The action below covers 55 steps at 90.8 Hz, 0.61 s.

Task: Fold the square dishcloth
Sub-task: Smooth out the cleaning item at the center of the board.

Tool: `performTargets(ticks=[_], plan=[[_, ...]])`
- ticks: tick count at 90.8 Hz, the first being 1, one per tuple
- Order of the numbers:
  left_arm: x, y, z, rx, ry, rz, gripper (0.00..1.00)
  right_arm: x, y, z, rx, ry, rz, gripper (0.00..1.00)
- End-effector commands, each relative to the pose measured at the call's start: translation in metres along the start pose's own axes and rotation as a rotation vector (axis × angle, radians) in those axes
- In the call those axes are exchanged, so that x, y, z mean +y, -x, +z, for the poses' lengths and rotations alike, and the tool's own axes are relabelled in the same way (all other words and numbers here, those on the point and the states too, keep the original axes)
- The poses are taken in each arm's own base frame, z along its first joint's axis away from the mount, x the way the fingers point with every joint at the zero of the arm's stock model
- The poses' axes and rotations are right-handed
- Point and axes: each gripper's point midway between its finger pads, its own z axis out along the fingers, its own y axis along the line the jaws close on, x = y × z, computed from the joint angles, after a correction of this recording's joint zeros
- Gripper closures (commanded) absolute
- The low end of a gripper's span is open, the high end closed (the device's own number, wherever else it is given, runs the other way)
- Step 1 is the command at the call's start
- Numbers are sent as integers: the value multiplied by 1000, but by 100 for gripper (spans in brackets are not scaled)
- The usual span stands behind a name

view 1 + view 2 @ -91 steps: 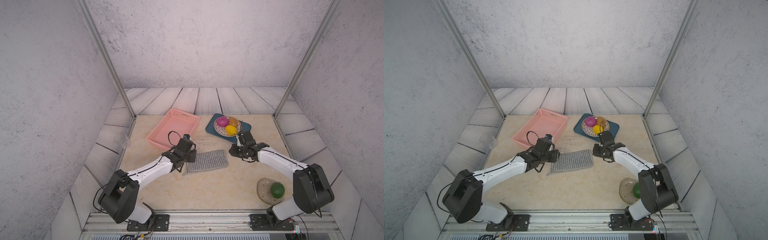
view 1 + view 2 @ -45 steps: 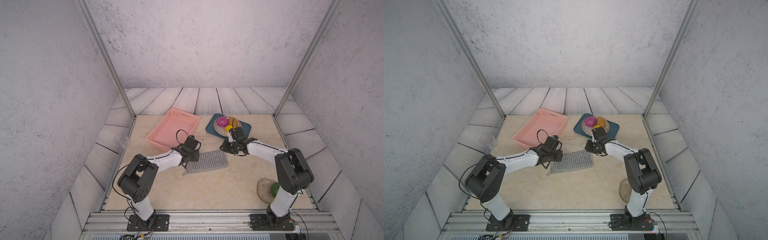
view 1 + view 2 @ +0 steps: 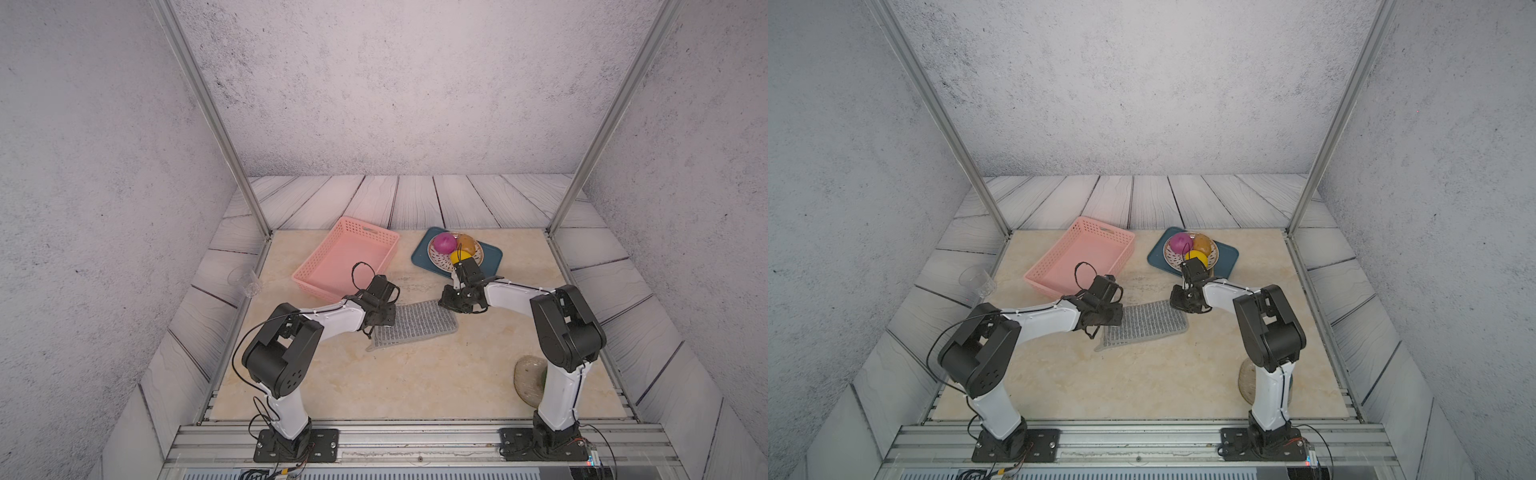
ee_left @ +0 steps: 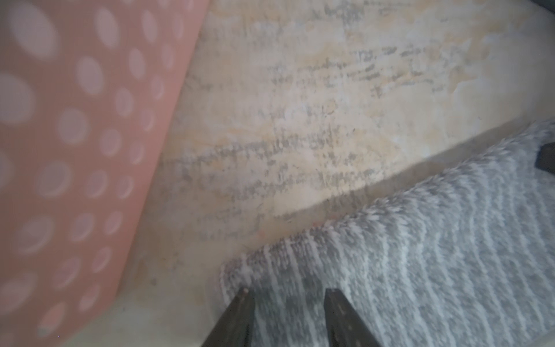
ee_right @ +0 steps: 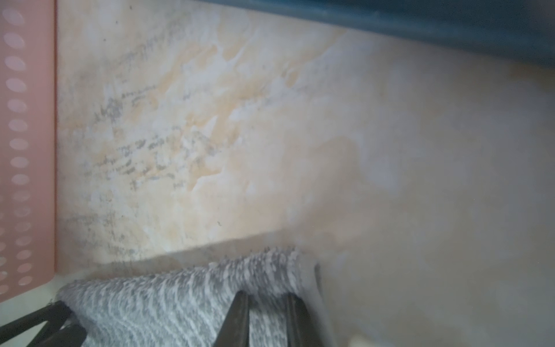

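The square dishcloth (image 3: 419, 326) (image 3: 1148, 322), grey with fine white stripes, lies flat as a folded rectangle in the middle of the table in both top views. My left gripper (image 3: 390, 321) (image 3: 1119, 318) is down on its far left corner. In the left wrist view, the left gripper (image 4: 286, 291) has its fingers apart, pressing into the cloth (image 4: 420, 255). My right gripper (image 3: 448, 306) (image 3: 1177, 306) is on the far right corner. In the right wrist view, the right gripper (image 5: 267, 296) has its fingers close together, with a ridge of cloth (image 5: 165, 306) pinched between them.
A pink basket (image 3: 320, 289) stands just beyond the left gripper. Behind the right gripper is a blue tray (image 3: 492, 254) with a plate of fruit (image 3: 456, 249). A speckled round mat (image 3: 527, 374) lies by the right arm's base. A clear cup (image 3: 246, 281) sits on the left ledge.
Both arms have swung inward and lowered their grippers onto the cloth's far corners. Both pairs of fingers have narrowed, the right pair closing onto the cloth. The cloth has stayed in place.
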Motion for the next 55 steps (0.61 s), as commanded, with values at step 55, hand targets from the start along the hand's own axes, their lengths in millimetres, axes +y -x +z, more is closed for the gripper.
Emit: performTargets(ticks=[55], plan=[[-64, 0, -8, 6, -147, 73, 46, -84, -3, -47, 17, -163, 87, 78]])
